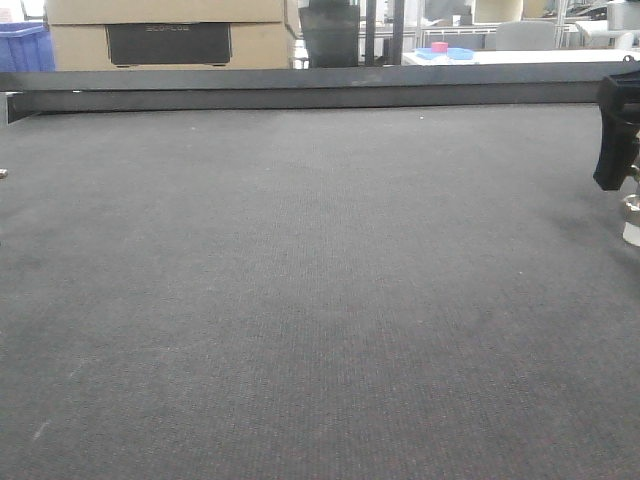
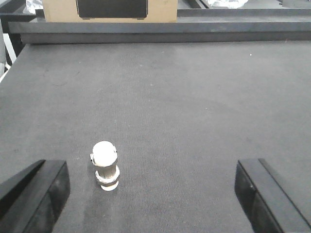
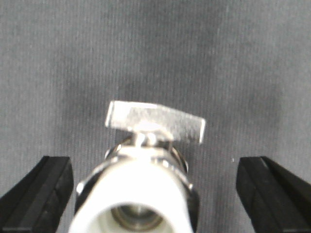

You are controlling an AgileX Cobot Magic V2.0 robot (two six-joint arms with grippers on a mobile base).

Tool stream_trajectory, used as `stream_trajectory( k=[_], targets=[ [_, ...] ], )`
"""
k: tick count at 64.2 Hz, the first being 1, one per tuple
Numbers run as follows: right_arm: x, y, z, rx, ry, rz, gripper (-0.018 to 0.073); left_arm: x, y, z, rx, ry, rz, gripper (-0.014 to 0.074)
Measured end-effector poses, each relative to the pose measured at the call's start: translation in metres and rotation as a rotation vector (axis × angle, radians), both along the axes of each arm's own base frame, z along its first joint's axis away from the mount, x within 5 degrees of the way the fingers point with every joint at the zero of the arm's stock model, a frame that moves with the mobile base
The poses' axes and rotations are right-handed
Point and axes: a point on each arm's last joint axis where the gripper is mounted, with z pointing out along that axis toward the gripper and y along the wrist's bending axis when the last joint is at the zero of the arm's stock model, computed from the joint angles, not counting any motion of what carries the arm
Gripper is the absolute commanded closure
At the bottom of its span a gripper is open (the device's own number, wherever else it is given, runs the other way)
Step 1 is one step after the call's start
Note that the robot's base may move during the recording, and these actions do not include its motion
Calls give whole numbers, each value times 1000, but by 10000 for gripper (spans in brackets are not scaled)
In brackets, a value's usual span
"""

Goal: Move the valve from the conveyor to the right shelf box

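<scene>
Step in hand: approach for the grasp. The valve [image 3: 146, 165] rests on the conveyor [image 3: 218, 58] between the spread fingers of the right tool [image 3: 155, 194] and is not yet clamped. The left tool [image 2: 155, 194] is likewise held apart and empty. Next, the right tool is to be closed squarely on the valve body, then raised.

light: even, dim | shadows: soft | valve [image 3: 141, 174]: blurred, glaring
</scene>
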Motion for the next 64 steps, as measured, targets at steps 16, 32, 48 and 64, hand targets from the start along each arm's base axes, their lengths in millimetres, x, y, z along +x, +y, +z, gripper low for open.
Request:
stream_trajectory(
  k=[16,32,48,64],
  targets=[
    [1,4,0,0,-11,9,-6,4,0,-2,1,17,0,-3],
    [1,4,0,1,-11,12,-1,7,0,-4,0,34,0,-3],
    [1,4,0,1,-11,12,44,7,0,-4,-1,40,0,-3],
    [-1,8,0,0,12,29,475,7,0,-5,0,54,0,-3]
  ],
)
